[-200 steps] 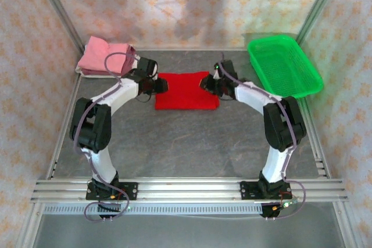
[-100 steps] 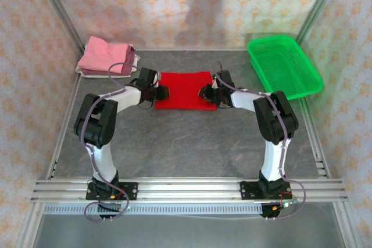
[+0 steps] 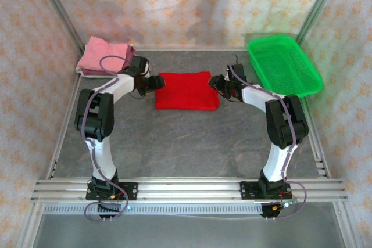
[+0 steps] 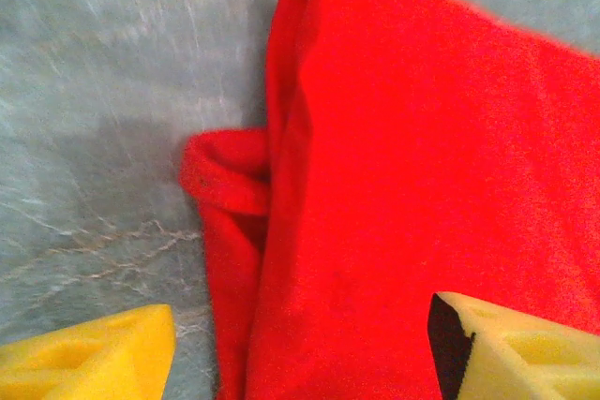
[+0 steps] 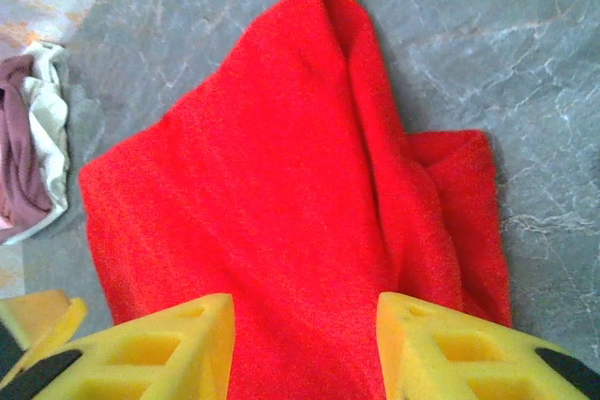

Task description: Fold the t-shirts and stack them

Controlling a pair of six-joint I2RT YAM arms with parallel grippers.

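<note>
the red t-shirt (image 3: 186, 90) lies folded into a rough rectangle on the grey table (image 3: 186, 143), in the middle of its far half. the left pincer (image 3: 156, 82) is at the left edge of this shirt and the right pincer (image 3: 217, 83) is at its right edge, so the two face each other across the cloth.

in the left wrist view the yellow fingers (image 4: 94, 358) of the left pincer are spread wide. one is over the bare table and the other is over the red cloth. the cloth between them lies loose and is not pinched. a small rolled fold of red cloth sticks out from under the shirt's edge onto the table.

in the right wrist view the yellow fingers (image 5: 150, 353) of the right pincer are also apart, with the red cloth lying flat below the gap, and they do not pinch it. a lower layer of the shirt comes out on the right of that view, and a raised crease runs along the upper layer to the far corner.

the folded stack of t-shirts (image 3: 104, 56) is in the far left corner of the table, pink on top, with mauve and whitish layers at its side. it is apart from the red t-shirt. the green basket (image 3: 285, 65) stands at the far right corner, apart from the shirt.
</note>
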